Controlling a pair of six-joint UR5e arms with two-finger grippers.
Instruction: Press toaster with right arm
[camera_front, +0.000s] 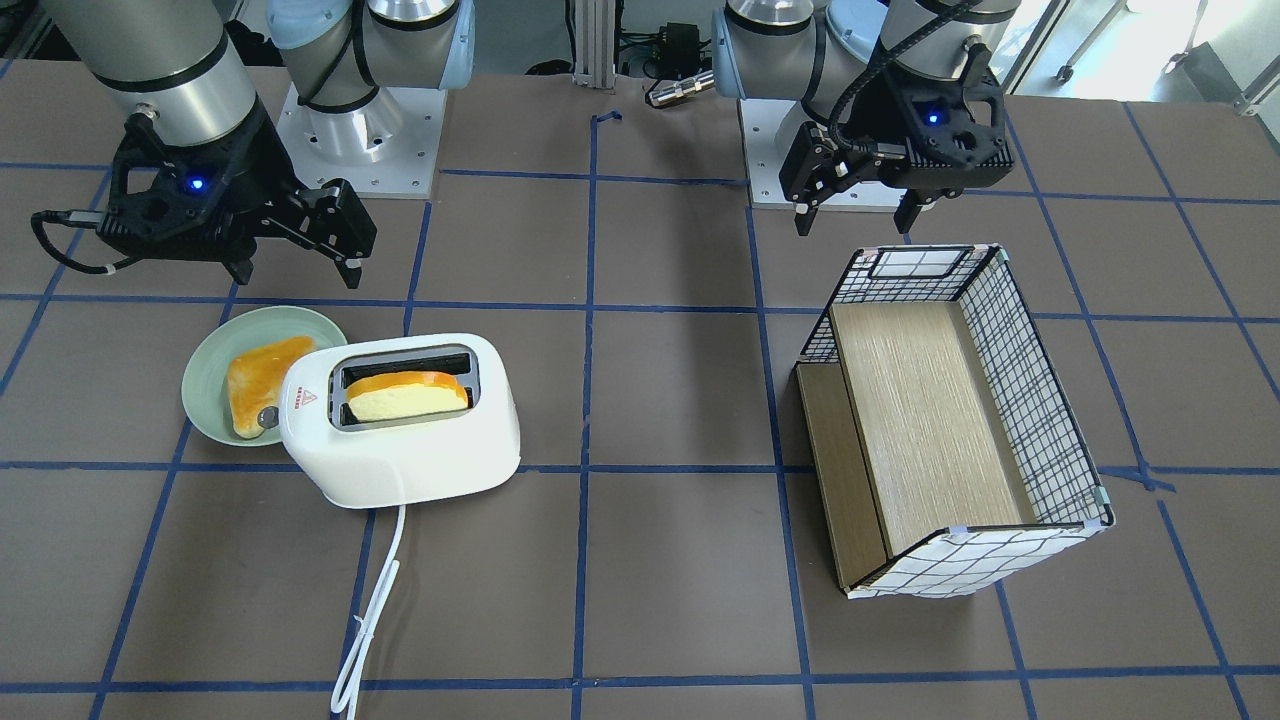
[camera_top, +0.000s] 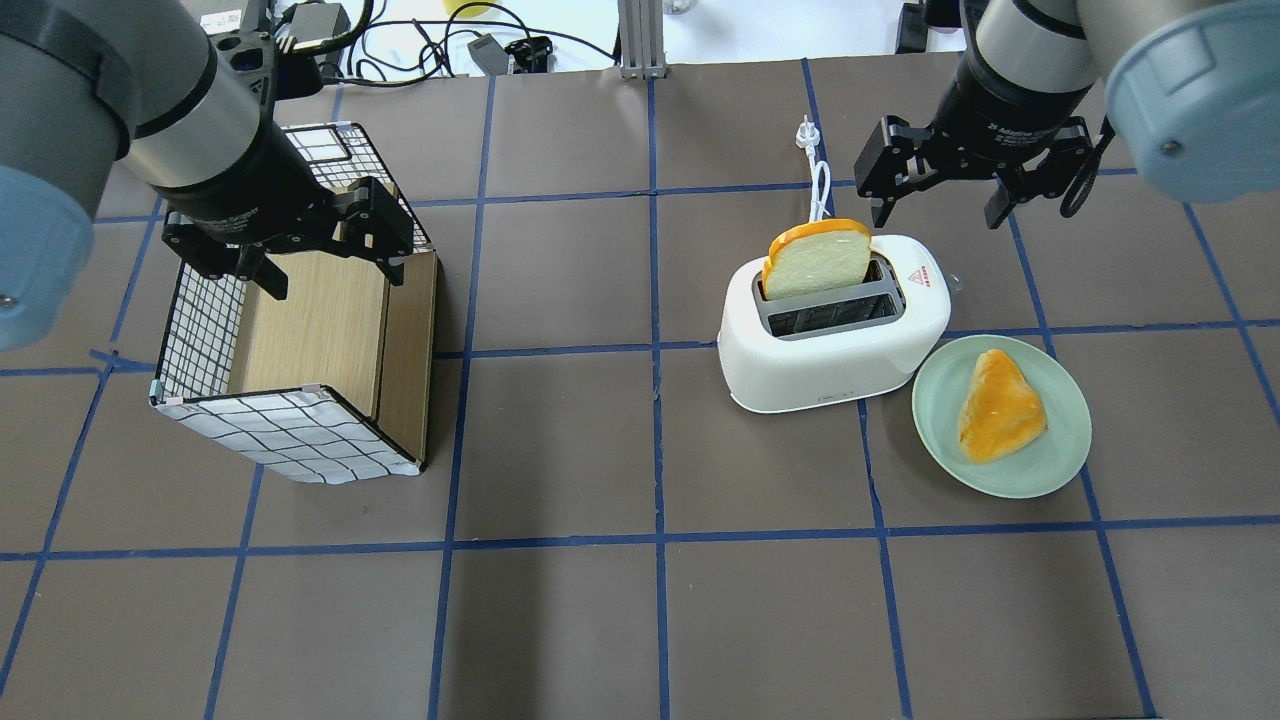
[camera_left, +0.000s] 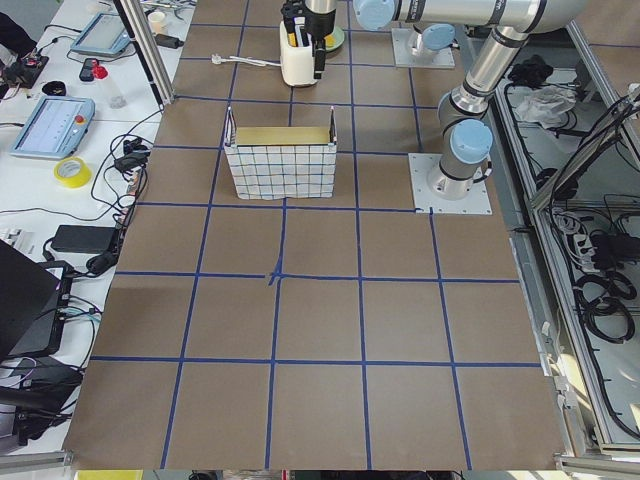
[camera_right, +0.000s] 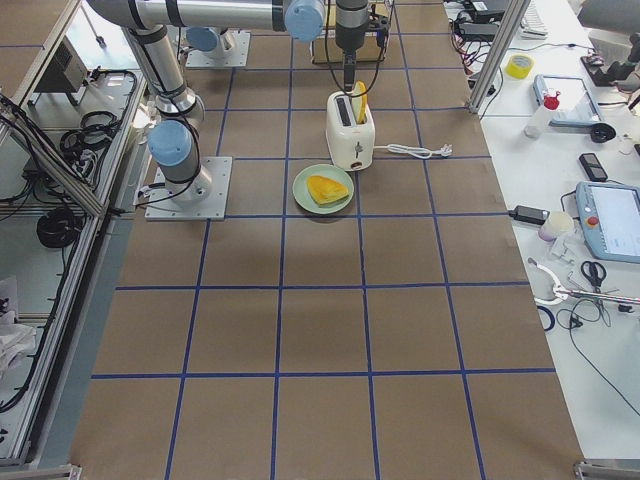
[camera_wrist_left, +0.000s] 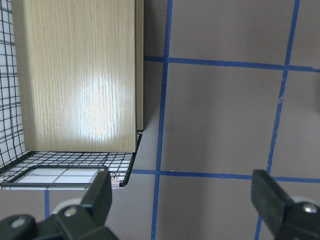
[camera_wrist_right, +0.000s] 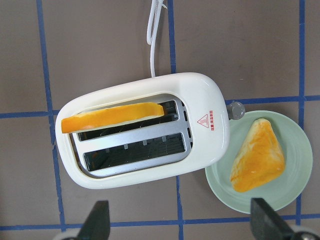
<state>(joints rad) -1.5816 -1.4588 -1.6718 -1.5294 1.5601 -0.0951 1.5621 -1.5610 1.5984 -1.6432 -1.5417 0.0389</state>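
Glossy white two-slot toaster stands midway between the desk's robot-side and operators' edges, with an orange-crusted bread slice upright in one slot and a pale green round plate just beside its knob end. The right arm's black gripper hangs above, jaws wide and empty. The left gripper, jaws also wide, hovers over a checked wire basket.

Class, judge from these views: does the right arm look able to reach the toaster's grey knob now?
Probably yes. The right gripper hangs open above the toaster, nothing between them; the grey knob sticks out uncovered towards the plate.
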